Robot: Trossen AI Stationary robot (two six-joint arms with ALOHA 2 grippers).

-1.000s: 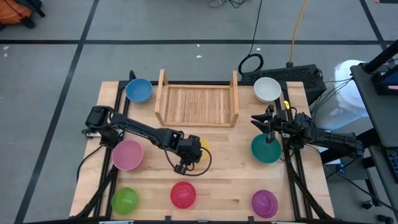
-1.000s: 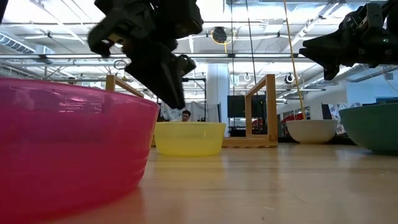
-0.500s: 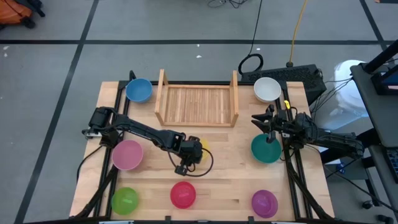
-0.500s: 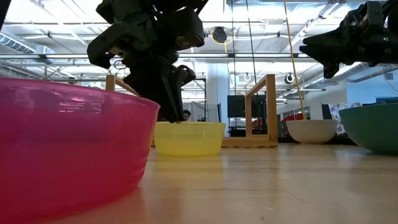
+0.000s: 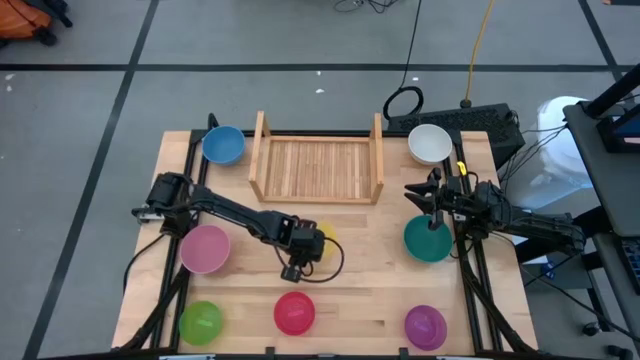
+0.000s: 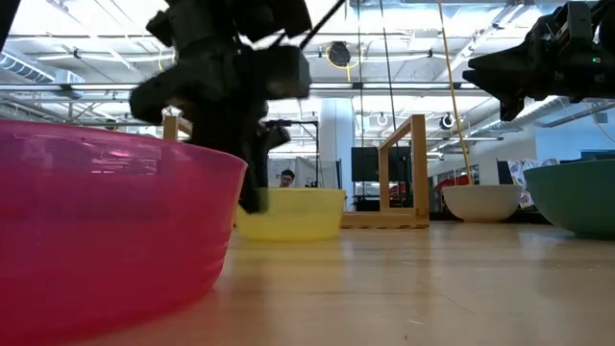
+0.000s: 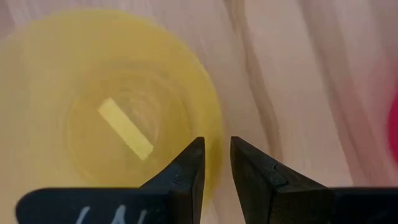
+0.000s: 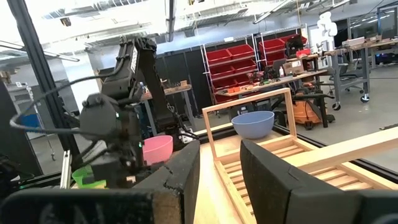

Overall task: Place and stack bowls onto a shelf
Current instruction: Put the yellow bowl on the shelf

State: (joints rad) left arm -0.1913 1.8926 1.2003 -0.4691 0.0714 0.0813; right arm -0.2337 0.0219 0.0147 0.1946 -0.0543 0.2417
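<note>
From above, the yellow bowl (image 5: 322, 240) sits near the middle of the table (image 5: 360, 285), in front of the light-wood shelf (image 5: 317, 167), and is mostly covered by the left gripper (image 5: 300, 247), which hangs right over its near-left rim. Around it stand the blue bowl (image 5: 223, 144) at the far left corner, the white bowl (image 5: 430, 143) at the far right, the pink bowl (image 5: 205, 248) to the left, the teal bowl (image 5: 428, 240) to the right, and the green bowl (image 5: 201, 322), red-magenta bowl (image 5: 295, 312) and purple bowl (image 5: 426, 325) along the near edge. The right gripper (image 5: 420, 195) hovers between the white and teal bowls, well apart from the shelf. At table height, the red-magenta bowl (image 6: 106, 226) fills the left foreground and partly hides the yellow bowl (image 6: 293, 213), over whose left edge the left gripper (image 6: 252, 183) reaches; a shelf upright (image 6: 417, 171) stands behind. The left wrist view shows the dark fingers (image 7: 189, 168) parted narrowly and astride the yellow bowl's (image 7: 118, 106) rim, not yet pressing it. The right wrist view shows fingers (image 8: 180, 177) spread and holding nothing, facing the shelf (image 8: 261, 158). Compared with half a second ago, the left gripper has dropped lower onto the yellow bowl's edge; the right arm has stayed put.
</note>
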